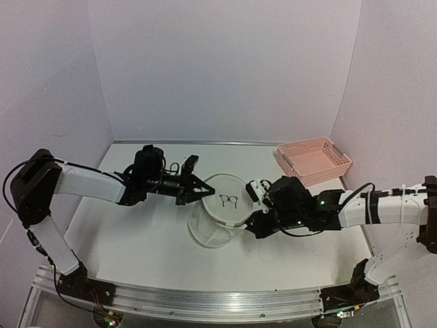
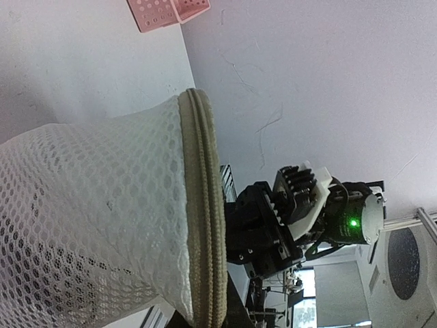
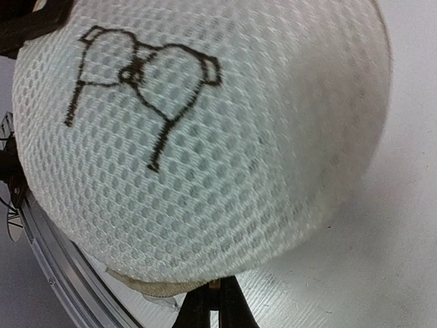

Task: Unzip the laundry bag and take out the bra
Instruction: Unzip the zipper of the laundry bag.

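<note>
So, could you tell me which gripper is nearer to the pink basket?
Right. The right gripper sits at the laundry bag's right edge, just near-left of the pink basket; the left gripper is across the bag, farther left.

The bag [image 3: 225, 157] fills most of the view, a rounded dome of white mesh seen from close up. A black line drawing [image 3: 136, 82] of a bra sits on its upper left part. Along the dome's lower edge a beige seam [image 3: 160, 290] shows under the mesh. The claw [image 3: 217, 290] comes up from the bottom edge, its two dark fingers [image 3: 201, 311] pressed close together with the tips at that seam; whether they pinch anything there cannot be told. To the right and below lies the pale surface [image 3: 382, 260]. A metal rail [image 3: 58, 277] runs along the lower left. A dark part [image 3: 34, 24] crosses the top left corner, against the mesh.
</note>
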{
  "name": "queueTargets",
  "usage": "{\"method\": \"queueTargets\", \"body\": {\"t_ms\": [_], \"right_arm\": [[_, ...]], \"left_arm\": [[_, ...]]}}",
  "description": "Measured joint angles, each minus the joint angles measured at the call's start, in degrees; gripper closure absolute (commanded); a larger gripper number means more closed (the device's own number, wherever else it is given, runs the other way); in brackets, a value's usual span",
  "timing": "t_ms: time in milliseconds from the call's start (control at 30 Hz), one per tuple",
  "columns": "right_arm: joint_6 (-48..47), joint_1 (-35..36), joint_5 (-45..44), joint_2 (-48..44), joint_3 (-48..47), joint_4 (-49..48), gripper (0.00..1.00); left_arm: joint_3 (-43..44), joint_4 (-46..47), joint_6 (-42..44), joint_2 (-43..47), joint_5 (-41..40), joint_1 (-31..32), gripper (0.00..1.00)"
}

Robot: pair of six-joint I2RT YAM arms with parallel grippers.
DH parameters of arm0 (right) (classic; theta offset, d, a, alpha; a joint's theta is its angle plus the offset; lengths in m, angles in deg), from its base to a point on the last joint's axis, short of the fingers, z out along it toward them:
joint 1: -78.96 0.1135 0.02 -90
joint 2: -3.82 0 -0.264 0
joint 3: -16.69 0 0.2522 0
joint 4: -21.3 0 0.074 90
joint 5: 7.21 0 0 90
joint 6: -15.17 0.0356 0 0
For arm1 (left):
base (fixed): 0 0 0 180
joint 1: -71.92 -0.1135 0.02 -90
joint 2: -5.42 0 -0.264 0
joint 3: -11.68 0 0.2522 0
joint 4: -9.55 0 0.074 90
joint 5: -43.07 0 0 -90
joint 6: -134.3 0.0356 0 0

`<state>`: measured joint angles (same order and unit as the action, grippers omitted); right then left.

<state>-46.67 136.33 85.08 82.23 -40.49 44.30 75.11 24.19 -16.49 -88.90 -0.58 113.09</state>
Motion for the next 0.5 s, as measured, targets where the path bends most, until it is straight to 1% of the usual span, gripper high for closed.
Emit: {"method": "queueTargets", "body": {"t_ms": [200,400,433,500], "right_arm": [[1.33,1.75,-0.28,-0.09,0.0,-0.13,1.0],[2.71,2.47,-1.46,-0.7,-0.02,-0.57,1.0],[2.95,2.47,-1.81,-0.76,-0.02,-0.59,1.0],[3.43,2.47,-2.36,-0.81,-0.07,-0.66,1.0]], "left_arm": [[5.55,-0.31,1.36,-6.03,1.66,-1.22,0.84],[6.97,-2.49,3.08,-7.13,1.9,-4.66,0.63],[6.99,-2.97,3.5,-7.13,1.73,-5.35,0.58],[7.02,-4.68,4.79,-7.04,1.25,-6.56,0.52]]}}
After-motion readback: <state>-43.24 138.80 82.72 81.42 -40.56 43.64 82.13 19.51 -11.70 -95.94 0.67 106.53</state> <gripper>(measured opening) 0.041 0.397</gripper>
